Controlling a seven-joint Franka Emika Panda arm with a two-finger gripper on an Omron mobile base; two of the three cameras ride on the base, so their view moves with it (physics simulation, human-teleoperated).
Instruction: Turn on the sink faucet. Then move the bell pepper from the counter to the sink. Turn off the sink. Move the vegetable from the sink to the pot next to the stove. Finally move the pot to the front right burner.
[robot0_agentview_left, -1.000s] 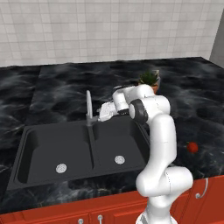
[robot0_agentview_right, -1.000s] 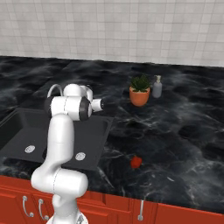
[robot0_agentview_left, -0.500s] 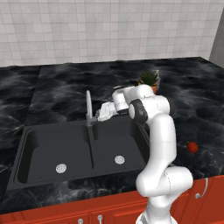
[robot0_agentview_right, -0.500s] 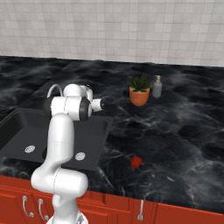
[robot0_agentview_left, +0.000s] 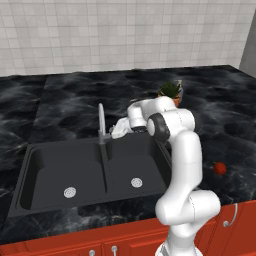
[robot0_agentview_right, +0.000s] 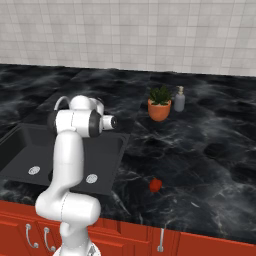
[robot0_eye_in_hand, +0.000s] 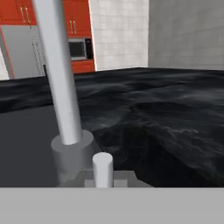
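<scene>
While the arm folds low over the sink (robot0_agentview_left: 40, 165), its gripper (robot0_agentview_left: 116, 131) sits just beside the sink faucet (robot0_agentview_left: 101, 122) base.
From the left base camera the elbow bends forward and the hand points left; the bell pepper (robot0_agentview_left: 219, 168) lies on the counter (robot0_agentview_left: 65, 100), well apart. From the right, the bell pepper (robot0_agentview_right: 155, 185) rests near the counter's front edge, right of the sink (robot0_agentview_right: 107, 165). Through the hand camera the faucet's small lever (robot0_eye_in_hand: 103, 169) stands dead ahead; whether the fingers are parted or closed I cannot tell.
</scene>
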